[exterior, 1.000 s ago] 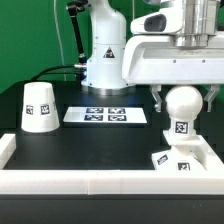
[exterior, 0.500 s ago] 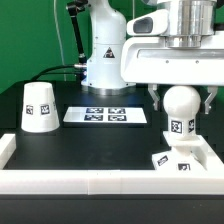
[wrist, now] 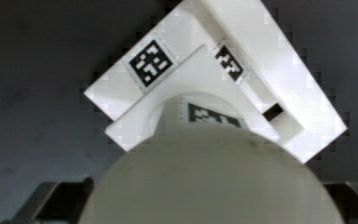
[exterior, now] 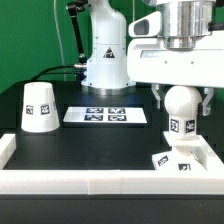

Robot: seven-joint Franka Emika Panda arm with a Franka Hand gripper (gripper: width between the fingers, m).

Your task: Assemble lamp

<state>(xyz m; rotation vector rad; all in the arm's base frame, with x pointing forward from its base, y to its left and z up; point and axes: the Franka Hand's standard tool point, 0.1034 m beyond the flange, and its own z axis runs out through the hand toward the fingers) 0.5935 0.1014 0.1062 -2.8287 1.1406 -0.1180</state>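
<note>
The white round plastic bulb on its short stem [exterior: 180, 100] stands upright on the small flat square white base [exterior: 170, 160], at the exterior view's right of the black worktop [exterior: 90, 145]. It looks light, rigid and smooth, probably slippery, so I'd pinch it across the globe's widest part. The gripper [exterior: 182, 106] is closed on the globe, its fingers either side of the globe and apparently gripping it.

shade [exterior: 38, 106] is showing white, wearing black-and-white square tags | bulb [exterior: 181, 104] is showing white, its stem carrying a black-and-white tag | base [exterior: 180, 160] is showing white with black square tags | marker board [exterior: 107, 116] is showing white with black tags | table [exterior: 90, 150] is showing black
</note>
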